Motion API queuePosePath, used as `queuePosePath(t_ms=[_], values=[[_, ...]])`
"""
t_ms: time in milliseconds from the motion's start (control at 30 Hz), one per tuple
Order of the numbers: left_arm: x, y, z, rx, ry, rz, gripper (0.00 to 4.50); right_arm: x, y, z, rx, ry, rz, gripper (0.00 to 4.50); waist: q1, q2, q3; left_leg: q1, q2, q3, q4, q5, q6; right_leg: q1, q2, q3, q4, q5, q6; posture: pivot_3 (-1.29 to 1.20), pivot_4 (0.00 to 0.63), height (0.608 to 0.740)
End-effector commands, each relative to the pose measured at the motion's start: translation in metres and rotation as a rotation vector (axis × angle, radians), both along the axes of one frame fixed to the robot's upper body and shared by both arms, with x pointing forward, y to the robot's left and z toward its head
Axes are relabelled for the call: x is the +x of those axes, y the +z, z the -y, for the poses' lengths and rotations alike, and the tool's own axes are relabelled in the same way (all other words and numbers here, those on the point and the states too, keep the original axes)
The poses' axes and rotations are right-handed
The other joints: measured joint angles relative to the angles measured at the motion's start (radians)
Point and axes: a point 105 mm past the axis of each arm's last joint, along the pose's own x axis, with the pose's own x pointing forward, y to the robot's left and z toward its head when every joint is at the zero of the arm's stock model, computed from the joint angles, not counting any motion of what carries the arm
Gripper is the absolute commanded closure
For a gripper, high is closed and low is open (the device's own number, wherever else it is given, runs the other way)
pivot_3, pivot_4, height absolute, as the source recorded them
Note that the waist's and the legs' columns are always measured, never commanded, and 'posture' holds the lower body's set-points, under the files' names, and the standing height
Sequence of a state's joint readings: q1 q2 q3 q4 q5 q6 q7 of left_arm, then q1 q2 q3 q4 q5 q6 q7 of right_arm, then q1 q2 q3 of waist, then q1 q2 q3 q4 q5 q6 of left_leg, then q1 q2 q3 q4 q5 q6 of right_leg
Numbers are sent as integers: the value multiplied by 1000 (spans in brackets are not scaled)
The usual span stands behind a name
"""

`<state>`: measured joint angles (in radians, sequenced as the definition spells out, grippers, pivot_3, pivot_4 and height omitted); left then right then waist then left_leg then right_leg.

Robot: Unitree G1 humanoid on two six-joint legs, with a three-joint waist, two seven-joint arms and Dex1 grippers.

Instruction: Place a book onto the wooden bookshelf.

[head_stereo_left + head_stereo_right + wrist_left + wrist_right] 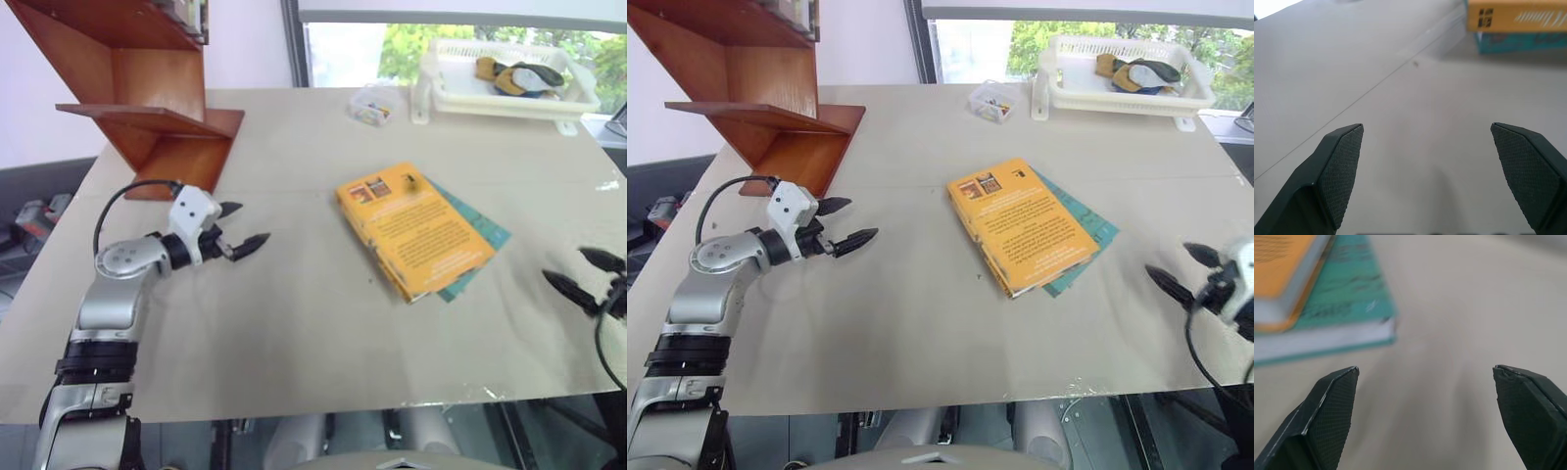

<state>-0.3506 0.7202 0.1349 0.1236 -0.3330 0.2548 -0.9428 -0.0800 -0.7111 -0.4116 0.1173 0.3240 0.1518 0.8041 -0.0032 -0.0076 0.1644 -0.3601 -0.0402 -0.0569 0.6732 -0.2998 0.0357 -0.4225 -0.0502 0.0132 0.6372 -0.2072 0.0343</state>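
Book lies atop teal book; both claws, left and right, spread empty; a grab might lift both.

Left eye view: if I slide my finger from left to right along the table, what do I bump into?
Reddish-brown wooden bookshelf → open left tool → thick orange-yellow book lying on a thin teal book → open right tool.
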Motion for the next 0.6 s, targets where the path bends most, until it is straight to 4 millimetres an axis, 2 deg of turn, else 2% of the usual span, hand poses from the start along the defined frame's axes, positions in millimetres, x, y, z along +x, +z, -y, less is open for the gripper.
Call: queuePosePath(t_ms=[33, 133, 333, 467, 600], values=[[-10, 24, 6, -68, -85, 42, 28, 25, 18, -4, -67, -95, 101, 0, -1, 0, 0, 0, 0, 0, 0, 0, 0, 0, 0, 0, 0, 0, 0, 0, 150, 740], [-21, 34, 9, -132, -160, 25, 28, 51, 14, -5, -90, -181, 85, 0, -2, 0, 0, -2, -1, -1, 0, 0, -1, -2, 0, -1, 2, 0, 0, 0, 150, 740], [-38, 52, 10, -233, -244, 18, 28, 80, 8, -1, -103, -212, 54, 0, -10, 0, 0, -3, -1, -1, 0, 0, 0, -4, 0, -1, 2, 0, 0, 0, 150, 740], [-45, 56, 8, -230, -260, 23, 28, 92, -2, -8, -126, -155, 21, 0, -14, 0, 0, -3, -1, 2, -1, 0, 0, -4, 0, 2, 2, 0, 0, 0, 150, 740], [-60, 50, 2, -184, -301, -17, 28, 98, -4, -17, -63, -91, 6, 0, -18, 0, 0, -2, 0, 3, -1, 0, 0, -4, 1, 2, 2, 0, 0, 0, 150, 740]])
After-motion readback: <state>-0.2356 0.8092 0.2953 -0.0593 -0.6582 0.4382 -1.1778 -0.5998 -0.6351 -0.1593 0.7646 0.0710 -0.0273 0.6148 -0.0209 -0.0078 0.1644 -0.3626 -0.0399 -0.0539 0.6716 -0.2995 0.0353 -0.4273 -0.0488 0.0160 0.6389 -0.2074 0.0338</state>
